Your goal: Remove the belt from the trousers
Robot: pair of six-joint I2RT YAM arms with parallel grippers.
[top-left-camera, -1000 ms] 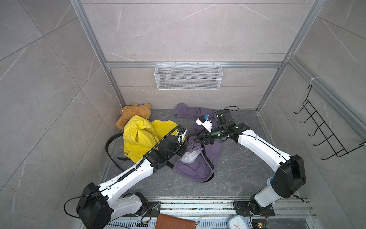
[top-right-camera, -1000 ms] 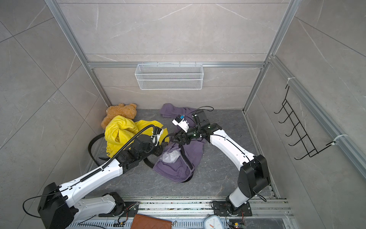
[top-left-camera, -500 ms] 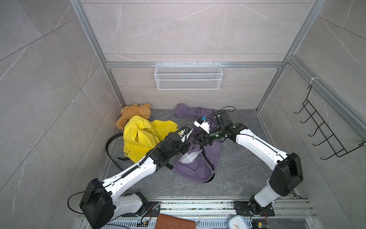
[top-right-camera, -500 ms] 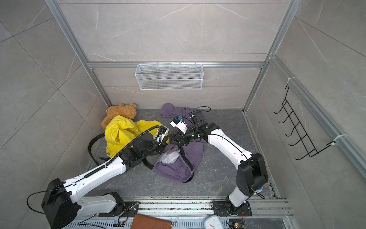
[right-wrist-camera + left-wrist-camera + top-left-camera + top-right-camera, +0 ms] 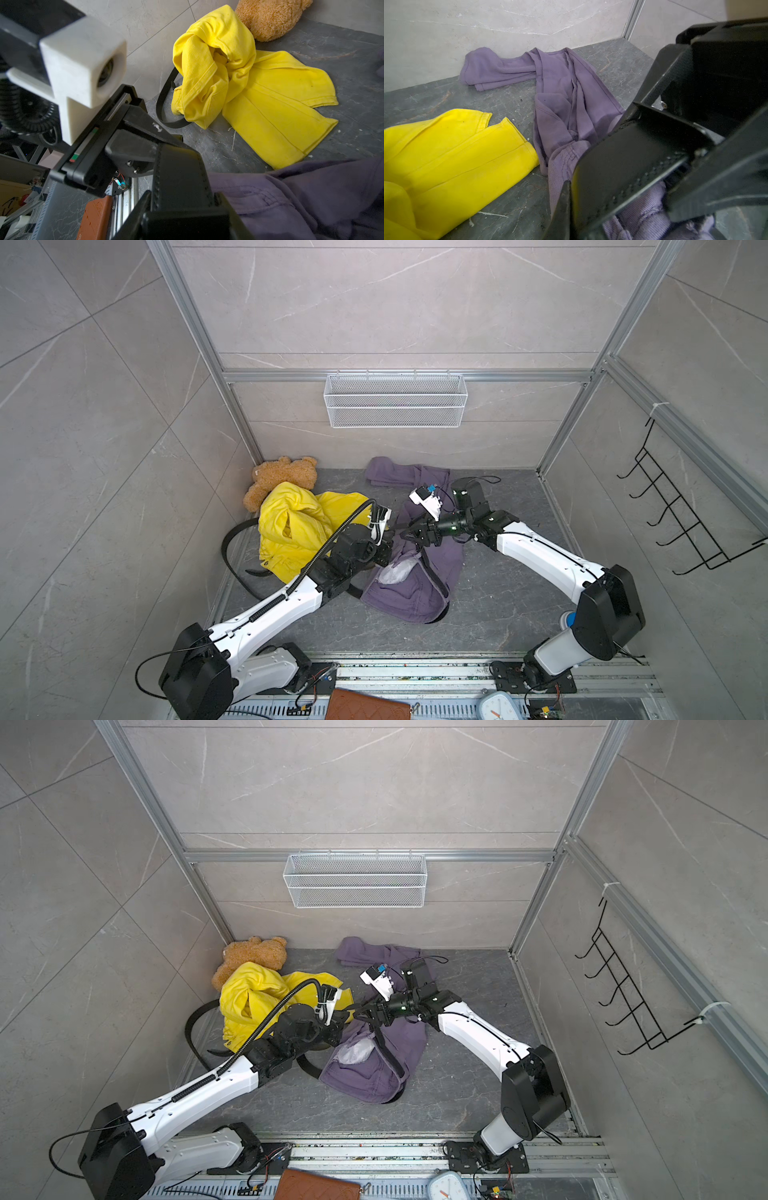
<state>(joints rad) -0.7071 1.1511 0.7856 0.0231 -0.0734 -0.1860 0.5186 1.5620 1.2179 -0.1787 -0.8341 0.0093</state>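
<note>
**Step in hand (judged):** draw the strap out thru the waistband loops, two-tool handover.

**State:** black stitched leather belt (image 5: 178,176) is part-threaded in the purple cotton-twill trousers (image 5: 415,597). These lie crumpled mid-tabletop (image 5: 498,614), legs trailing to the back edge, waist twd the front edge. The belt's free end is lifted off the cloth, betw. both tools.
- Right tool (image 5: 409,534): jaws clamped across the strap's width, clear in the right wrist view.
- Left tool (image 5: 165,145): jaws together, tips meeting at the strap end. Appears pinched on it; the contact pt is partly hidden.

**Doing it well:**
- Left tool should pull along the waistband line, low and level. An upward pull would lift the trousers w/ the belt.
- Right tool would do better to let go and pin the waistband nr the next loop.
- Short pulls, regrip often.
- Buckle not visible; likely snag pt at the loops.

**Materials:**
- Belt: flat, stiff-ish, matte, row of stitches along the edge; holds a curve.
- Trousers: soft, ribbed weave, thick seams, white pocket lining (image 5: 395,572) turned out; will bunch.
- Tabletop: dark grey veined stone, smooth, so prob. low drag on cloth.

**Caution:** yellow twill trousers (image 5: 291,526) nr the left edge carry a 2nd black belt (image 5: 224,545), not the one in hand.
</note>
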